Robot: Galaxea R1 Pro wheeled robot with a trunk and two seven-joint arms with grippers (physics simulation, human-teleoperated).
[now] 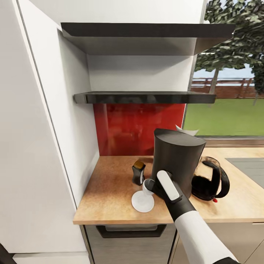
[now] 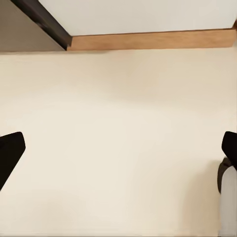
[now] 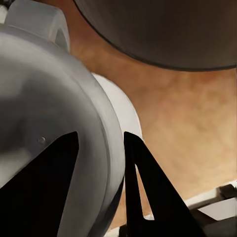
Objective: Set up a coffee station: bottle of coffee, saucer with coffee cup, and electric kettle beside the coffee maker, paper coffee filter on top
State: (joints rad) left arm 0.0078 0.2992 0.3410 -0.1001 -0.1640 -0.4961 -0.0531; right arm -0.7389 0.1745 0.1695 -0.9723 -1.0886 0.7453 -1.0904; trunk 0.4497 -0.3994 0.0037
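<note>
On the wood-grain countertop (image 1: pixel 106 190) stands the tall dark-grey coffee maker (image 1: pixel 178 157), with a white paper filter (image 1: pixel 185 130) peeking up at the back of its top. The small dark bottle of coffee (image 1: pixel 138 172) stands to its left and the glass electric kettle (image 1: pixel 209 179) to its right. My right gripper (image 1: pixel 153 189) is shut on the rim of the white coffee cup (image 1: pixel 147 187), tilted over the far edge of the saucer (image 1: pixel 142 202). Up close, the cup's wall (image 3: pixel 59 98) sits between the fingers (image 3: pixel 143 187), with the saucer (image 3: pixel 126 108) beyond. My left gripper (image 2: pixel 118 148) is open.
The thin black lower shelf (image 1: pixel 146 97) is bare, with a thicker board (image 1: pixel 146 35) above it. A tall white cabinet (image 1: pixel 33 128) walls the counter's left end. A grey drainboard (image 1: pixel 249 165) lies at the right. The left wrist faces a plain cream panel (image 2: pixel 118 123).
</note>
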